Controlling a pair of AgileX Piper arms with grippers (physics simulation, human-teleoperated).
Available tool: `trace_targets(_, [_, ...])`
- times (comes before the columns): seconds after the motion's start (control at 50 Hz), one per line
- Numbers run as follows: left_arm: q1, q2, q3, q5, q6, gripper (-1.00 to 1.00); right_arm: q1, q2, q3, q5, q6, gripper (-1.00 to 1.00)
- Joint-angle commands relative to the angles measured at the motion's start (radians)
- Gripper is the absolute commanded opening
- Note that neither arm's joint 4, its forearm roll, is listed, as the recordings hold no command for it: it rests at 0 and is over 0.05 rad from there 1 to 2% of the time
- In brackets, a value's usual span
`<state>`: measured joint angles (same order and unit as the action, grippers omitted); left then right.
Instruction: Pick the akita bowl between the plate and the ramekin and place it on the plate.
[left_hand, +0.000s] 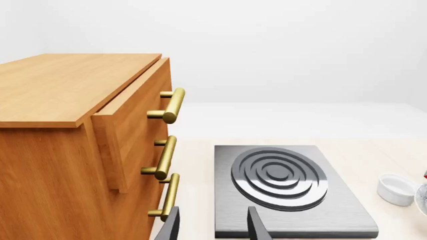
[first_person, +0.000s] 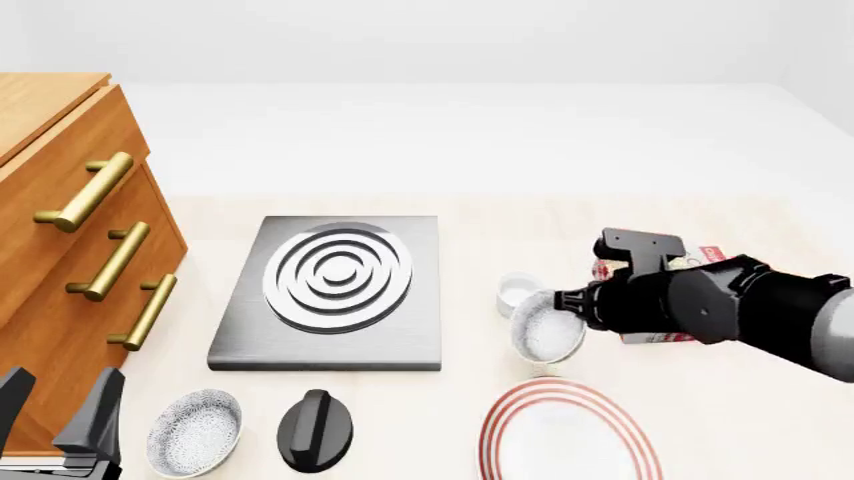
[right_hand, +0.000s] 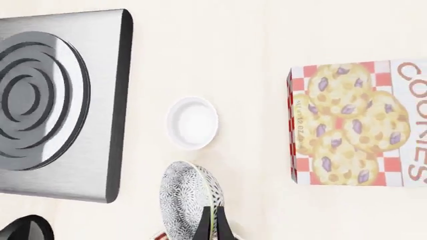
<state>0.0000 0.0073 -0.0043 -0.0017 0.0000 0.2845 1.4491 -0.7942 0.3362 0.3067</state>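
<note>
The akita bowl (first_person: 546, 328) is speckled grey outside and white inside. It hangs tilted on edge above the table, between the small white ramekin (first_person: 517, 291) and the red-ringed plate (first_person: 501, 425). My right gripper (first_person: 569, 305) is shut on the bowl's rim. In the right wrist view the two fingers (right_hand: 213, 220) pinch the bowl (right_hand: 183, 192) just beside the ramekin (right_hand: 192, 122). My left gripper (first_person: 60, 415) stands open and holds nothing at the near left, next to the cabinet; its fingertips (left_hand: 172, 225) show in the left wrist view.
A wooden drawer cabinet (first_person: 67, 240) with brass handles fills the left side. A steel stove plate (first_person: 334, 290) lies in the middle. A twin speckled bowl (first_person: 195, 430) and a black knob (first_person: 316, 430) sit near the front. A cookie box (right_hand: 353, 122) lies behind my right arm.
</note>
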Motion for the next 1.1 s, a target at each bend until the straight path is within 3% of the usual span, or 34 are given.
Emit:
trace_targets(0.02, [0.0,0.0,0.0,0.0,0.0,1.0,0.008,-0.109,-0.036,0.084,-0.011,-1.0])
trace_targets(0.24, [0.0,0.0,0.0,0.0,0.0,1.0,0.019,-0.242,-0.088,0.21,-0.025,-1.0])
trace_targets(0.58, [0.0,0.0,0.0,0.0,0.0,1.0,0.066,-0.422,-0.05,0.34,-0.043,-1.0])
trace_targets(0.72, [0.0,0.0,0.0,0.0,0.0,1.0,0.115,-0.45,-0.021,0.365,-0.02,-1.0])
trace_targets(0.74, [0.0,0.0,0.0,0.0,0.0,1.0,0.081,-0.48,-0.023,0.38,-0.06,-1.0])
trace_targets(0.78, [0.0,0.0,0.0,0.0,0.0,1.0,0.103,-0.485,-0.016,0.388,-0.043,-1.0])
trace_targets(1.08, [0.0,0.0,0.0,0.0,0.0,1.0,0.087,-0.556,0.146,0.362,-0.069,-1.0])
trace_targets(1.1, [0.0,0.0,0.0,0.0,0.0,1.0,0.11,-0.558,0.155,0.364,-0.05,-1.0])
